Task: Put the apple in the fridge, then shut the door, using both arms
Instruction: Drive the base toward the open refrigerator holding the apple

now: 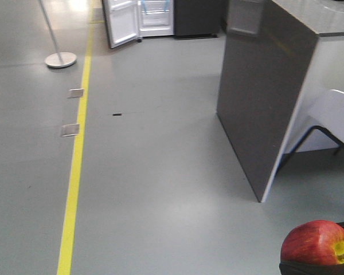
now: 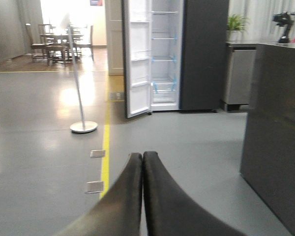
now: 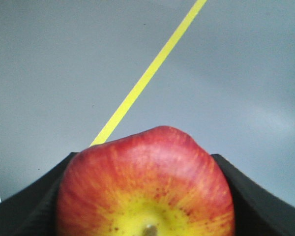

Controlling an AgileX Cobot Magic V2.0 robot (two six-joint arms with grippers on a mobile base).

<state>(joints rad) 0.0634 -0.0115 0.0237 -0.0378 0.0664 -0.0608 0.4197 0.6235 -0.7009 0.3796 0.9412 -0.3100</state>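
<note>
The fridge (image 2: 164, 54) stands open well ahead of the left pincer (image 2: 142, 156) and a little to its right. Its white inside shows clear shelves with strips of blue tape, and nothing sits on them. One of its two doors is swung wide on the side nearer the yellow floor line (image 2: 106, 142), with clear bins on its white face. There is one apple (image 3: 147, 187), and it is not in the fridge: the right pincer (image 3: 145, 162) pinches it between its two black fingers (image 3: 34, 201), stem dip toward the wrist camera, above bare grey floor. The left pincer's jaws are pressed together with nothing between them, held about level and aimed at the fridge. Two small metal floor plates (image 2: 97, 154) lie just ahead of it to the left. One white pole stand (image 2: 83, 127) rises farther ahead, and one dark counter (image 2: 275, 137) stands to its right.
</note>
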